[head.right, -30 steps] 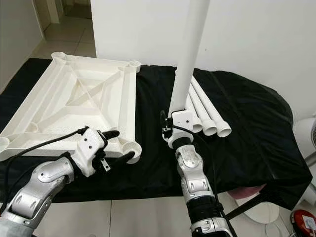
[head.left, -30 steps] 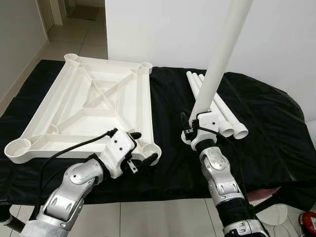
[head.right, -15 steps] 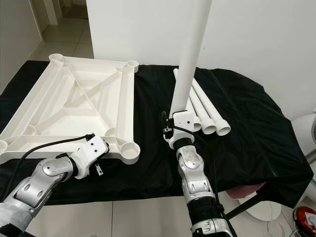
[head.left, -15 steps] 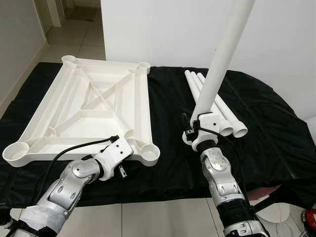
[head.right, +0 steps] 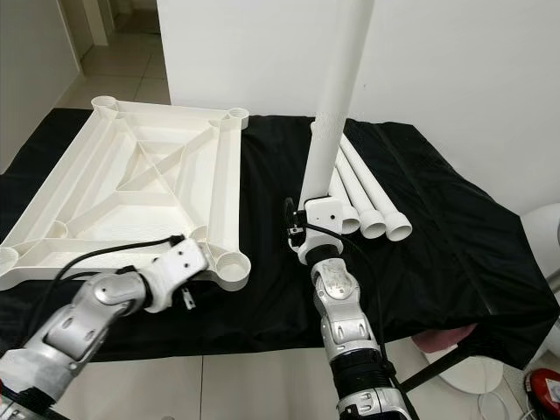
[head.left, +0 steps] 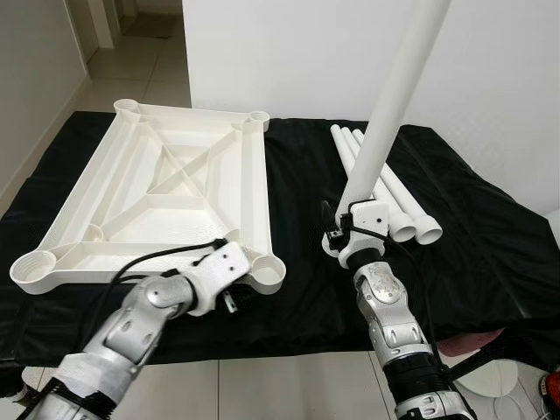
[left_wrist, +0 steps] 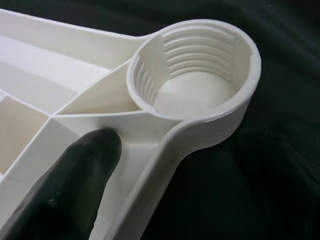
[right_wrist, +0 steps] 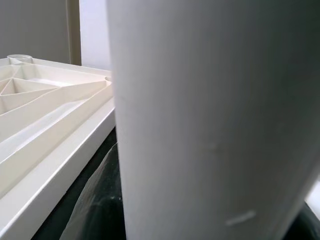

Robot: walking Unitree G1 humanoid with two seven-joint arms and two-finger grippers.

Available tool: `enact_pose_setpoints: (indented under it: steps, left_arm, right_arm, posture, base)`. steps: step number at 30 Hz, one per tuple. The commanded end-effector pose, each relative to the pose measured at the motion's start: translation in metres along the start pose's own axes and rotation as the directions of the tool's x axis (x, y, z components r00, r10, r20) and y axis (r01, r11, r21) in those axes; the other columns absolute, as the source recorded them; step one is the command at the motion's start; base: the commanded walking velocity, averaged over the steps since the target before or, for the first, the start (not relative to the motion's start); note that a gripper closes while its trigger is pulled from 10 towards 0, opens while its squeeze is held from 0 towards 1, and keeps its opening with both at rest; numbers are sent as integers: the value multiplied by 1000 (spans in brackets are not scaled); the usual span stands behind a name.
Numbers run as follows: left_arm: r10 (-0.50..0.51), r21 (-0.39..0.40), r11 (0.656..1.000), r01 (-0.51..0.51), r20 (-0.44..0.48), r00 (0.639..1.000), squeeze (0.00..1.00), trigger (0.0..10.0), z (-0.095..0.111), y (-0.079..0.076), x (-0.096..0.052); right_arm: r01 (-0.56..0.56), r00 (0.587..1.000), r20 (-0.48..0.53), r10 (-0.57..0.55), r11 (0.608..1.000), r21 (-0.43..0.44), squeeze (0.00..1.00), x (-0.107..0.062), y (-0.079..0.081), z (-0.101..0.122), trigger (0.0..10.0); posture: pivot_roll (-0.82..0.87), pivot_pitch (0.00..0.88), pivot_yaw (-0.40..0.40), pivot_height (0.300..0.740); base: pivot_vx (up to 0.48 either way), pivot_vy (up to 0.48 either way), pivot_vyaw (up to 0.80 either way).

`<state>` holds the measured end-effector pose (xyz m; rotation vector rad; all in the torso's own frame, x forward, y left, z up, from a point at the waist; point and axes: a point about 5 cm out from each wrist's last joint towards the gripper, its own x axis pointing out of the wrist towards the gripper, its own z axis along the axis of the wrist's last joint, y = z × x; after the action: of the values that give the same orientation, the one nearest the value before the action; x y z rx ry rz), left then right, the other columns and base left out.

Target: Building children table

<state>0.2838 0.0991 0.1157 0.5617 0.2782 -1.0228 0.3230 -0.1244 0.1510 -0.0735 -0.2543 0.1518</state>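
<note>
Table top: the white table top (head.left: 166,188) lies upside down on the left part of the black cloth (head.left: 472,236), ribs up, with a round socket at each corner.
Left gripper: the left gripper (head.left: 229,284) is at the near right corner of the top – one black finger (left_wrist: 75,180) rests inside the frame, just beside the threaded socket (left_wrist: 192,75). How wide it stands, I cannot tell.
Right gripper: the right gripper (head.right: 308,229) is closed on a white leg (head.right: 337,96), held nearly upright, a little right of that socket.
Spare legs: three more legs (head.left: 389,188) lie together on the cloth, further right.
Step in hand: I judge it is fitting the first leg.
Next move: drag and turn the top with the left gripper to bring the near socket right, toward the leg, keep the leg upright, then press or turn it in.
</note>
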Motion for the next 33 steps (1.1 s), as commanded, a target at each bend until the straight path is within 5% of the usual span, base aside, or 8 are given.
enact_pose_setpoints:
  steps: [1,11,22,33]
  left_arm:
    - [-81,19,997,81,45,996,0,10000,16,-13,10]
    - [-138,24,990,136,93,986,0,10000,35,-27,29]
    - [-84,17,996,83,130,988,0,10000,54,-26,51]
    - [-5,11,1000,3,241,970,0,10000,65,-11,32]
  right_arm:
    - [14,1000,12,-14,1000,-10,0,0,-3,1,10000]
    - [45,999,21,-45,999,12,0,0,-7,4,10000]
    - [81,996,38,-83,995,64,0,2,-11,12,10000]
    - [39,999,34,-41,997,72,0,-1,-5,16,10000]
  posture:
    - [41,0,-47,740]
    - [30,0,-34,740]
    - [-3,0,-24,740]
    - [-11,0,-25,740]
  base:
    - [0,0,0]
    - [0,0,0]
    - [0,0,0]
    - [0,0,0]
